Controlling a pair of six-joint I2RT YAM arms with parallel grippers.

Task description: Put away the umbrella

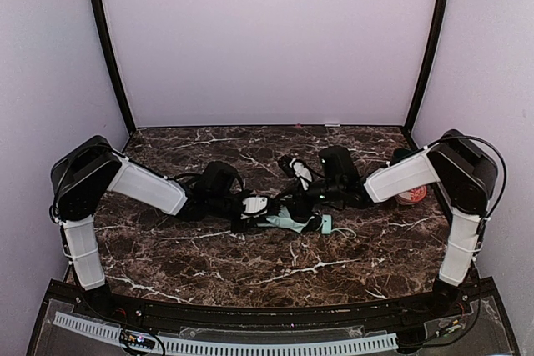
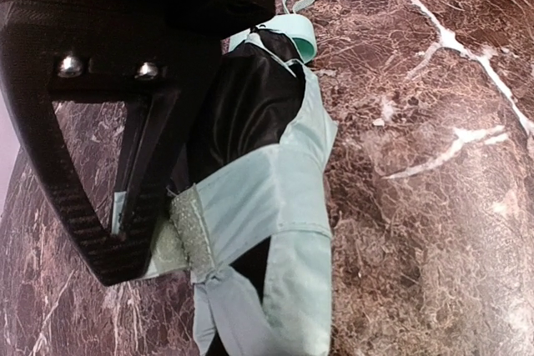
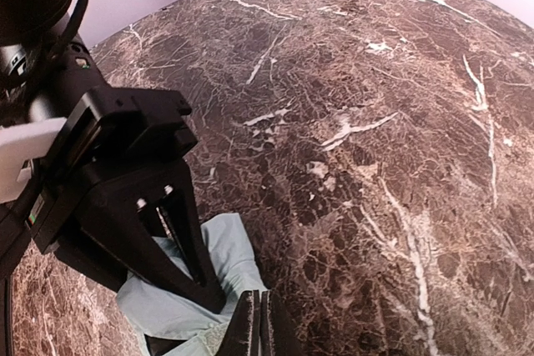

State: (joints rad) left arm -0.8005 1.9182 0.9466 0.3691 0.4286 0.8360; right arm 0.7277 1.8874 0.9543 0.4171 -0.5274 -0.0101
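Observation:
The umbrella (image 1: 292, 223) lies folded on the marble table (image 1: 250, 260) between the two arms, pale mint with black showing underneath. Its short handle (image 1: 325, 224) points right. In the left wrist view the mint canopy (image 2: 284, 198) wraps black fabric, and a rough fastening tab (image 2: 179, 235) sticks out beside my left gripper (image 2: 125, 243). That gripper (image 1: 265, 210) is shut, with a sliver of mint fabric pinched between its converging fingers. My right gripper (image 3: 260, 310) is shut with nothing between its fingers, its tips at the edge of the umbrella fabric (image 3: 221, 256), close to the left gripper (image 3: 204, 293).
An orange-and-white bowl (image 1: 413, 196) sits at the right edge, partly behind the right arm. Purple walls with black corner posts (image 1: 108, 56) enclose the table on three sides. The two grippers are very near each other over the umbrella.

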